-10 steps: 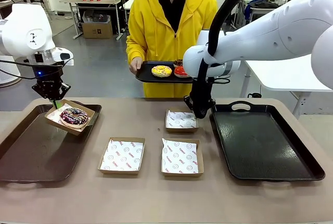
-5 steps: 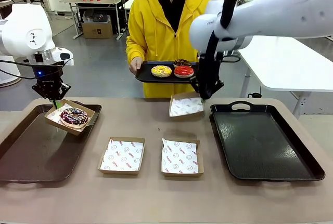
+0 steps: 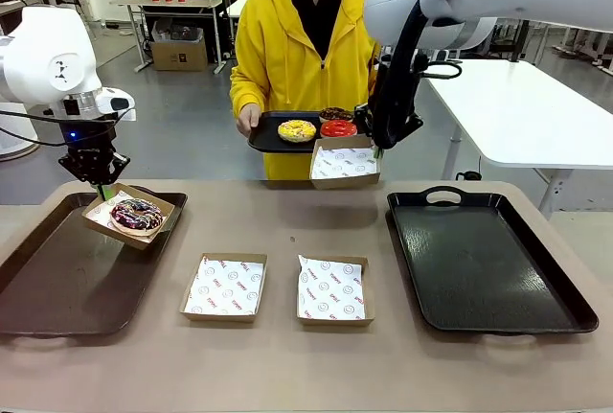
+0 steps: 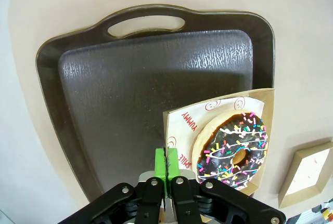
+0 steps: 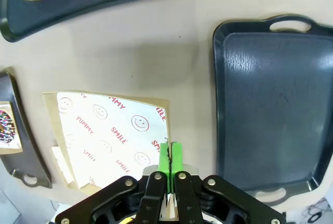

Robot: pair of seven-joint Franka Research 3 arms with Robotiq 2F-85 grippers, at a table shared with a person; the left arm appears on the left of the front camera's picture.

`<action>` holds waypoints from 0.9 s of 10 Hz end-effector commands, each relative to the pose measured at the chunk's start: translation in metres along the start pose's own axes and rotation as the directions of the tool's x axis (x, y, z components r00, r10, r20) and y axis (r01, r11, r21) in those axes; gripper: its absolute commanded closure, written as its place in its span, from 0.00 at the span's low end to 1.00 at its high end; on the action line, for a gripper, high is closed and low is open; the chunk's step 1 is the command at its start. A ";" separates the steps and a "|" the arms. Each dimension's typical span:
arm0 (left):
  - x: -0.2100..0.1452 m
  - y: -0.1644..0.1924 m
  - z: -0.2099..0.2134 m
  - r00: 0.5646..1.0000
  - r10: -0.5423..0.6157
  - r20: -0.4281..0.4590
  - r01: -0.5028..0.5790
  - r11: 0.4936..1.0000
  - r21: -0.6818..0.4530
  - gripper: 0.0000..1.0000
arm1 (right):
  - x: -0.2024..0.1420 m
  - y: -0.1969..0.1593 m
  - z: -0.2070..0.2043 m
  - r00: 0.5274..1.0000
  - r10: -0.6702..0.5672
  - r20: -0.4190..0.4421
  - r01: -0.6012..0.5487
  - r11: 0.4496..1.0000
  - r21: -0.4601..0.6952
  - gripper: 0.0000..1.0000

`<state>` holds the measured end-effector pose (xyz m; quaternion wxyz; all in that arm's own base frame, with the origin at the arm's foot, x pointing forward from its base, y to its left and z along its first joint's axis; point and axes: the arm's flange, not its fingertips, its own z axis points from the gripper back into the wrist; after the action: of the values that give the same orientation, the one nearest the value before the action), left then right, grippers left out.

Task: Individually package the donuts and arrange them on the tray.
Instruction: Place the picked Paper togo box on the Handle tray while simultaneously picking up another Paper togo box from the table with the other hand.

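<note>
My left gripper (image 3: 99, 186) is shut on the rim of a cardboard box (image 3: 107, 204) that holds a chocolate sprinkled donut (image 3: 136, 214), just above the left tray (image 3: 57, 284). In the left wrist view the gripper (image 4: 166, 164) pinches the box (image 4: 182, 125) beside that donut (image 4: 232, 148). My right gripper (image 3: 380, 151) is shut on an empty paper-lined box (image 3: 345, 162), held in the air just below the person's small tray (image 3: 266, 137). That tray carries a yellow donut (image 3: 297, 130), a red donut (image 3: 338, 128) and a chocolate donut (image 3: 335, 114). The right wrist view shows the gripper (image 5: 169, 159) on the box (image 5: 109, 135).
Two empty paper-lined boxes (image 3: 225, 286) (image 3: 331, 289) sit on the table's middle. An empty dark tray (image 3: 484, 260) lies at the right. The person in a yellow hoodie stands at the far side, one hand (image 3: 249, 121) on the small tray. A white table (image 3: 517, 130) stands behind right.
My right gripper has lifted the empty box off the table and carried it up and back toward the person's tray. The left arm and its boxed donut have not moved.
</note>
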<state>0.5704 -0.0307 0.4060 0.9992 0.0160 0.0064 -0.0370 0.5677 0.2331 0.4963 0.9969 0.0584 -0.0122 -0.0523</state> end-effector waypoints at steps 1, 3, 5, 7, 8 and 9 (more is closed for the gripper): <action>-0.001 0.001 0.002 1.000 0.003 0.002 -0.003 1.000 0.001 0.99 | 0.003 -0.003 0.000 1.000 -0.006 0.001 0.006 1.000 0.000 1.00; -0.001 0.001 0.002 1.000 0.003 0.002 -0.003 1.000 0.001 0.99 | 0.003 -0.003 0.000 1.000 -0.006 0.001 0.006 1.000 0.000 1.00; -0.001 0.001 0.002 1.000 0.003 0.002 -0.003 1.000 0.001 0.99 | 0.003 -0.003 0.000 1.000 -0.006 0.001 0.006 1.000 0.000 1.00; 0.000 0.000 0.000 1.000 0.000 0.000 0.000 1.000 0.000 0.99 | 0.004 -0.004 -0.002 1.000 0.014 -0.016 -0.014 1.000 -0.004 0.99; 0.002 0.003 -0.002 1.000 -0.003 0.009 0.003 1.000 -0.007 0.99 | 0.005 -0.004 -0.003 1.000 0.018 -0.017 -0.018 1.000 -0.006 0.99; 0.006 0.004 -0.005 1.000 0.019 0.019 -0.019 1.000 0.002 0.99 | 0.005 -0.005 -0.003 1.000 0.024 -0.020 -0.024 1.000 -0.005 0.99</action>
<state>0.5714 -0.0298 0.4035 0.9992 0.0159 0.0066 -0.0358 0.5689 0.2315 0.4932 0.9971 0.0572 -0.0088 -0.0503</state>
